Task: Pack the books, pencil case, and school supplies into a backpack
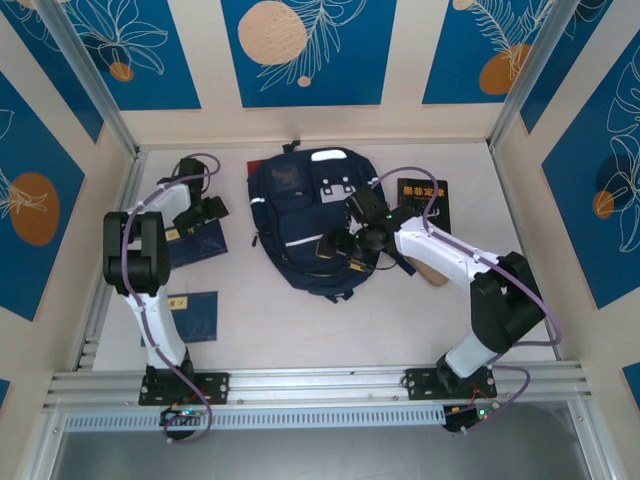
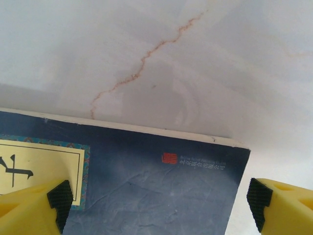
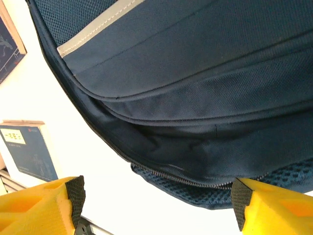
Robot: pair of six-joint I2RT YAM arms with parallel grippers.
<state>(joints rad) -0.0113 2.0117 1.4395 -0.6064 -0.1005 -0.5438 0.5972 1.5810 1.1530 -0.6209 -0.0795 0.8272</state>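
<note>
The dark blue book (image 2: pixel 146 166) at the left of the desk (image 1: pixel 400 310) is being straddled by the open left gripper (image 2: pixel 159 198), while the backpack (image 1: pixel 300 215) to its right is being overhung by the open right gripper (image 3: pixel 157 198).

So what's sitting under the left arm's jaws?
A dark blue book with a yellow title label, lying flat on the pale table. Anything beneath the book is covered.

Dark blue book (image 2: pixel 146 181) lies beneath wide-spread claw (image 2: pixel 159 198).
</note>
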